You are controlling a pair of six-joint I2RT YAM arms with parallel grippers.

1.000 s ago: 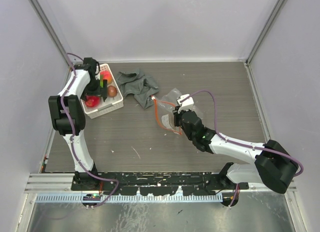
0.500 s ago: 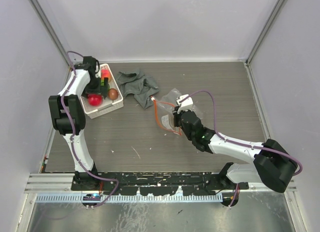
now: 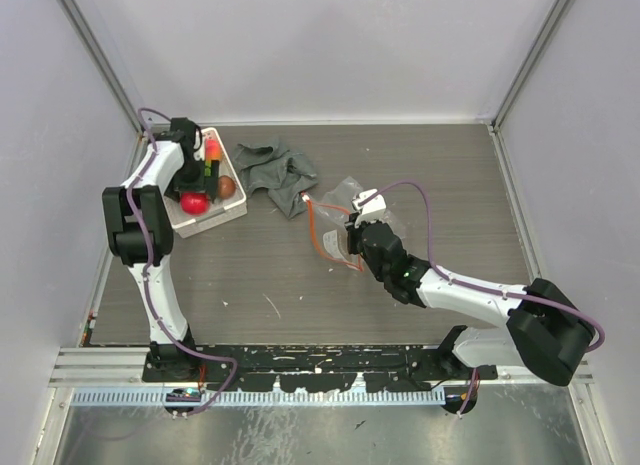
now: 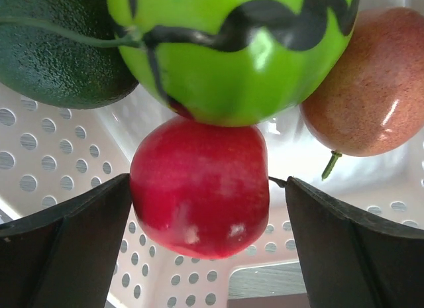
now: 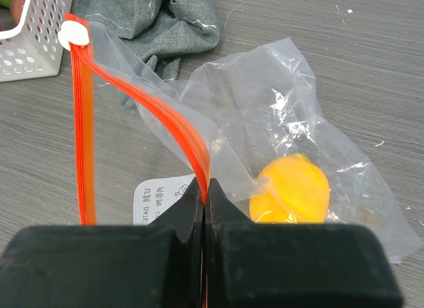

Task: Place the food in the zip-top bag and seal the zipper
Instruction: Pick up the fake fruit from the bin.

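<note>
The food lies in a white perforated basket (image 3: 232, 213): a red fruit (image 4: 199, 189), a bright green one with a black line (image 4: 232, 50), a dark green one (image 4: 53, 50) and a brown one (image 4: 368, 89). My left gripper (image 4: 202, 218) is open low inside the basket (image 4: 40, 162), its fingers (image 4: 66, 255) either side of the red fruit (image 3: 194, 202). The clear zip-top bag (image 5: 285, 102) lies on the table with an orange fruit (image 5: 291, 189) inside. My right gripper (image 5: 204, 199) is shut on the red-orange zipper (image 5: 83, 122), holding the bag (image 3: 345, 197) mouth up.
A crumpled grey cloth (image 3: 278, 170) lies between the basket and the bag, and shows behind the zipper (image 5: 152, 16). A white slider (image 5: 73, 34) sits at the zipper's far end. Grey walls close the table on three sides.
My left wrist has shifted slightly inside the basket, and the red fruit has nudged a little right. The right arm and the bag have not moved.
</note>
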